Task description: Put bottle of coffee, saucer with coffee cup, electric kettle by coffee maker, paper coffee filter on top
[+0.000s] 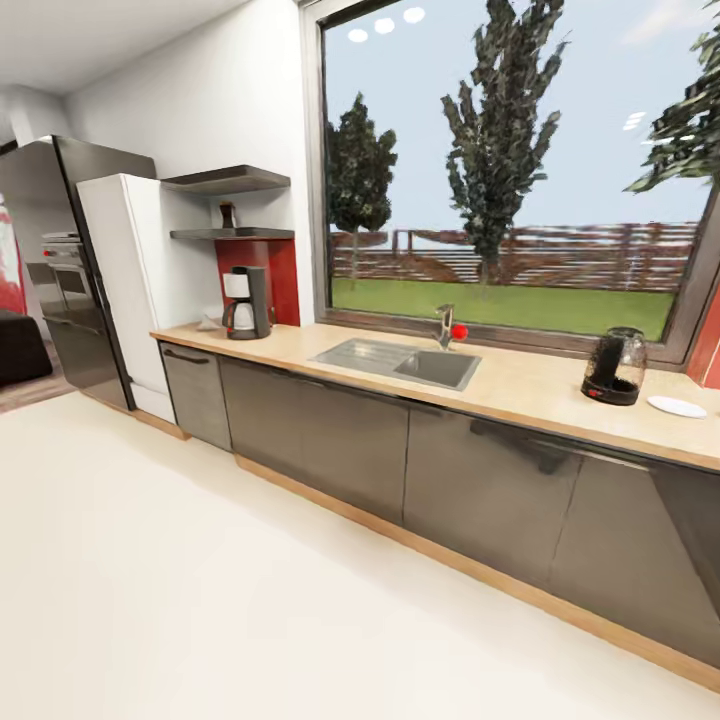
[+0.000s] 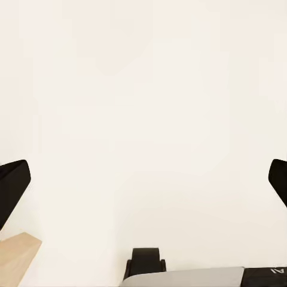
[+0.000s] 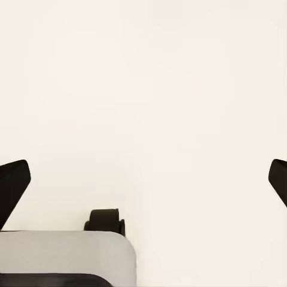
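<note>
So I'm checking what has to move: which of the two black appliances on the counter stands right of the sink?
The kettle: a clear glass jug on a black base, beside the saucer. The coffee maker stands at the far left end, under the shelves.

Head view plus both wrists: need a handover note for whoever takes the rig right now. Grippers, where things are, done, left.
Grippers: left gripper and right gripper both open, holding nothing, over pale floor.
Things: coffee maker at the far left end of the kitchen countertop. Bottle of coffee on the kitchen shelf above it. Electric kettle and saucer on the counter right of the sink, apart from the machine.
Done: coffee maker is on the counter.
Left: bottle, kettle and saucer to the machine; cup and filter cannot be made out.
</note>
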Available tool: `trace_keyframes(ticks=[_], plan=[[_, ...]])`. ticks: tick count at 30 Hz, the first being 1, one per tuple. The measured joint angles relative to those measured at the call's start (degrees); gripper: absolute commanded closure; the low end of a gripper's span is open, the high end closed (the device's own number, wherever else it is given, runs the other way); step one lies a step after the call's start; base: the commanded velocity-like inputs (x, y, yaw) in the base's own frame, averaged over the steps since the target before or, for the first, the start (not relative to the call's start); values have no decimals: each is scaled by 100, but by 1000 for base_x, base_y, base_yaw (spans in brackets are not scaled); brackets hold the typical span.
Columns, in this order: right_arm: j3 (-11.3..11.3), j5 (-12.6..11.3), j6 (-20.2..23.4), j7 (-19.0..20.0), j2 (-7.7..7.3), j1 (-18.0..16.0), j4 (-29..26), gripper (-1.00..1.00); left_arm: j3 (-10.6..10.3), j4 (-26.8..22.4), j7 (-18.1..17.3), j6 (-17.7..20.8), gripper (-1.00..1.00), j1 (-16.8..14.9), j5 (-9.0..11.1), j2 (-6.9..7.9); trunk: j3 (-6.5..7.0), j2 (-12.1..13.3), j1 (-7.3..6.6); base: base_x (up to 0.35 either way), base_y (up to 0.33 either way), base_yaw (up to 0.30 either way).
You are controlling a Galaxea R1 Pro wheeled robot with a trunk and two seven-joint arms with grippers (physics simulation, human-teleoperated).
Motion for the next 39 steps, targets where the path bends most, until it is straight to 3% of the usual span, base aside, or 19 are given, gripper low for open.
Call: trace_keyframes(ticks=[10,21,39], plan=[[4,0,-1,-8,9,0,0,-100,-3,0,0,2,-100,0,0,-5,0,0,0,326,0,224],[4,0,6,-1,7,-2,0,-100,-7,2,0,3,-100,0,0,2,0,0,0,326,0,61],[12,33,2,-16,9,-1,0,-100,0,2,0,3,-100,0,0,-1,0,0,0,326,0,231]])
